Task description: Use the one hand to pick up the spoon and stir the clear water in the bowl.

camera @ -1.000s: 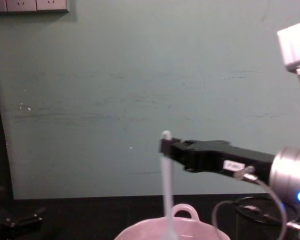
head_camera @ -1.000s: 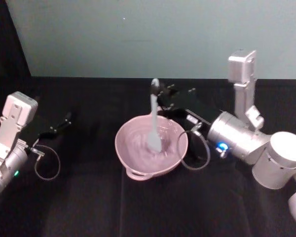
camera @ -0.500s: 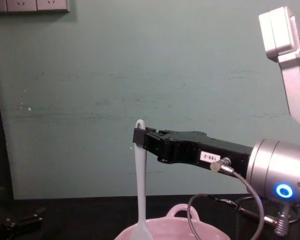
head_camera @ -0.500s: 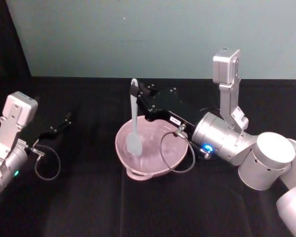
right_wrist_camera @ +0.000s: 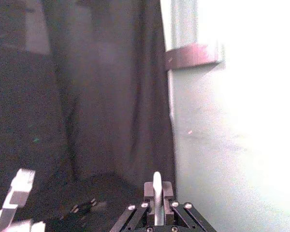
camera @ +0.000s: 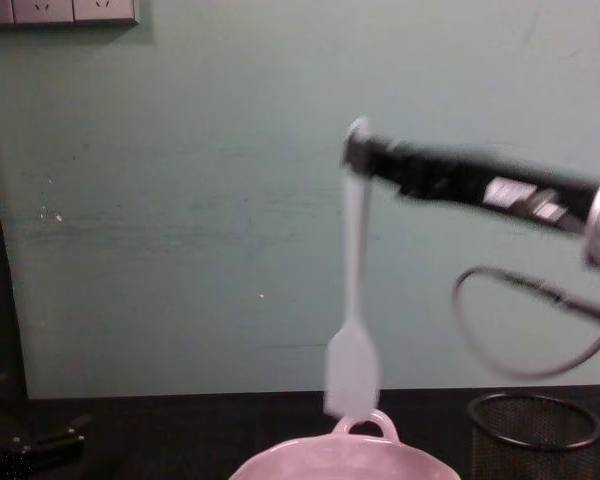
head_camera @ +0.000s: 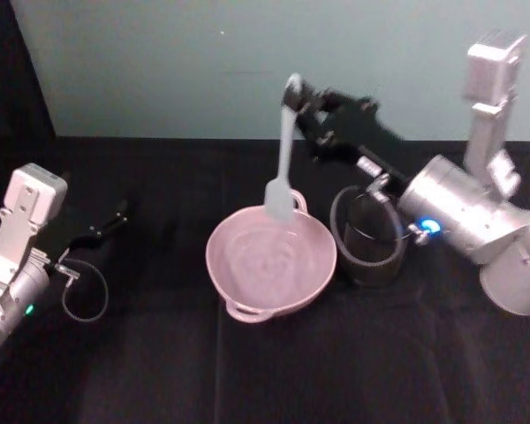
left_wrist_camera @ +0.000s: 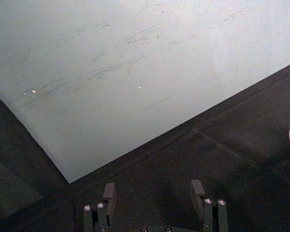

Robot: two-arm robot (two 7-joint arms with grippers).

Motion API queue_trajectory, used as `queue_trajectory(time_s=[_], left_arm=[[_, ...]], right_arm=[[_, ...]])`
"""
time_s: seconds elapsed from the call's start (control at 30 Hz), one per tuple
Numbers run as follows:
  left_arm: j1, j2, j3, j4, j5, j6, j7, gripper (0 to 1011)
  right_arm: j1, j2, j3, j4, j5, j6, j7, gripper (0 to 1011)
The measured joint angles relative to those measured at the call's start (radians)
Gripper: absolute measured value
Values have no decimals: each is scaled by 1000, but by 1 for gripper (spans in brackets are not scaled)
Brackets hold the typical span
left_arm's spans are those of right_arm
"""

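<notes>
The white spoon [head_camera: 283,150] hangs upright in the air, handle end up, with my right gripper [head_camera: 297,95] shut on the top of its handle. Its flat blade [head_camera: 281,200] hovers just above the far rim of the pink bowl [head_camera: 215,261], clear of the clear water [head_camera: 270,261], which shows faint ripples. From the chest view the spoon [camera: 354,270] dangles over the bowl's loop handle [camera: 365,426], held by the right gripper [camera: 354,150]. The right wrist view shows the handle [right_wrist_camera: 156,186] pinched between the jaws. My left gripper [head_camera: 115,217] rests open at the far left of the table.
A black wire-mesh cup [head_camera: 368,240] stands just right of the bowl, under my right arm; it is also in the chest view [camera: 535,436]. A grey cable [camera: 520,330] loops from the right wrist. Black cloth covers the table [head_camera: 159,371], with a teal wall behind.
My right gripper has lifted the spoon up out of the bowl and swung it back and to the right. The blade has left the water. The left arm has not moved.
</notes>
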State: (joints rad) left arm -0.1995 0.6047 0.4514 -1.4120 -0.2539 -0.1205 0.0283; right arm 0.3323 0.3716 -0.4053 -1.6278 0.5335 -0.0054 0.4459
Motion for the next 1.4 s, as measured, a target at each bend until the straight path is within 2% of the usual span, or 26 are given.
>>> queue_trajectory(time_s=[0.17,0.23,0.33,0.6,0.93,1.1,1.33,1.4], left_arm=[[0,0,0,0,0,0,0,1011],[0,0,0,0,0,0,0,1011],[0,0,0,0,0,0,0,1011],[0,0,0,0,0,0,0,1011],[0,0,0,0,0,0,0,1011],[0,0,0,0,0,0,0,1011],[0,0,0,0,0,0,0,1011],[0,0,0,0,0,0,0,1011]], right_arm=[[-27,49,66,-72,27,25,-36,109],[-48,80,109,-103,43,40,-58,109],[-68,106,150,-122,59,53,-76,109],[-110,143,210,-137,102,93,-107,109],[-129,122,221,-68,174,129,-131,109],[-134,100,218,-2,226,141,-139,109],[-146,62,241,84,347,144,-123,109],[-149,59,245,93,364,144,-121,109]])
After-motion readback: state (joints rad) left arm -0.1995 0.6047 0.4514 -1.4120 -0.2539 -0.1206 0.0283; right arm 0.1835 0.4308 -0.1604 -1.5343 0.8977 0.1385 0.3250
